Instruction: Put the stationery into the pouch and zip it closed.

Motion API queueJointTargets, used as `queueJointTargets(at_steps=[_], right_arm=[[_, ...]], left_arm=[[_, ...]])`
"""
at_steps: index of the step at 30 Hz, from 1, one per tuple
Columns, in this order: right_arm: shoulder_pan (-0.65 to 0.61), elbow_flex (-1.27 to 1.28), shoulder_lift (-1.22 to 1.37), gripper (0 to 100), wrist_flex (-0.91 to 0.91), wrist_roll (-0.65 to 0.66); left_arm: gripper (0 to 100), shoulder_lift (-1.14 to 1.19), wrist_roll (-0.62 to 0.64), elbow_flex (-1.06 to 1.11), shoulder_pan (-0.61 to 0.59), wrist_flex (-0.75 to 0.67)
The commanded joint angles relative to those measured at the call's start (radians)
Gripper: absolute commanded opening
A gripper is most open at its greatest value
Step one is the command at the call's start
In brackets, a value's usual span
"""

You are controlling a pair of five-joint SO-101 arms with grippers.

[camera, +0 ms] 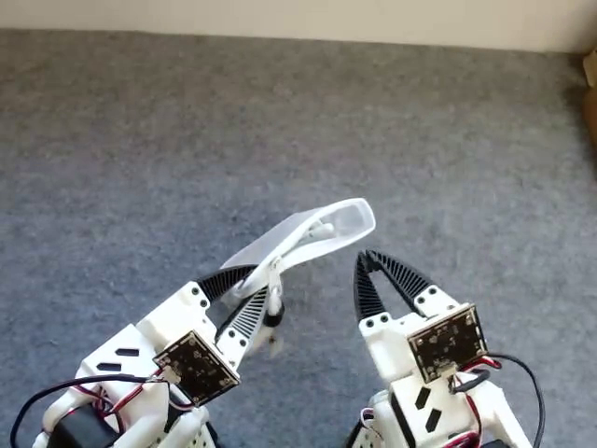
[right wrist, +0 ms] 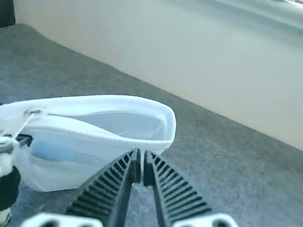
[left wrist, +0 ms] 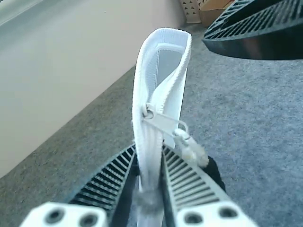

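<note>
grey carpet (camera: pixel 140 140); left gripper (camera: pixel 264 280) pinches pouch (camera: pixel 322 227); right gripper (camera: pixel 364 255) closed just beside

- The left arm (camera: pixel 159 329), in white moulded plastic with dark slot-shaped cut-outs in its shell, ends in black jaws ribbed like ladders along their length.
- The right arm (camera: pixel 396 347), of the same white build, carries matching black ribbed jaws that taper to narrow tips.
- A square black circuit board (camera: pixel 196 366), studded with small components, is fixed at the left arm's wrist; a second board (camera: pixel 446 341) sits at the right arm's.
- Red, black and white wires (camera: pixel 93 385) loop out of the left arm's shell, while a black cable (camera: pixel 527 373) and red leads (camera: pixel 478 403) trail from the right.
- Dark screw holes (left wrist: pixel 54 216) dot the white mounts at the base of the jaws.
</note>
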Motion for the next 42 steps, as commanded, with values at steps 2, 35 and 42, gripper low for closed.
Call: queueJointTargets(at_steps=[2, 35, 42], right_arm=[[-0.010, -0.015, -0.002, 1.8, 0.012, -0.101], [-0.627, 0.174, -0.001, 20.2, -0.097, -0.157], [-0.565, 0.174, 0.005, 16.6, -0.102, -0.157]], left_arm=[[1, -0.005, 0.012, -0.019, -0.022, -0.014], [1, -0.005, 0.012, -0.005, -0.022, -0.014], [1, -0.005, 0.012, -0.005, -0.022, -0.014]])
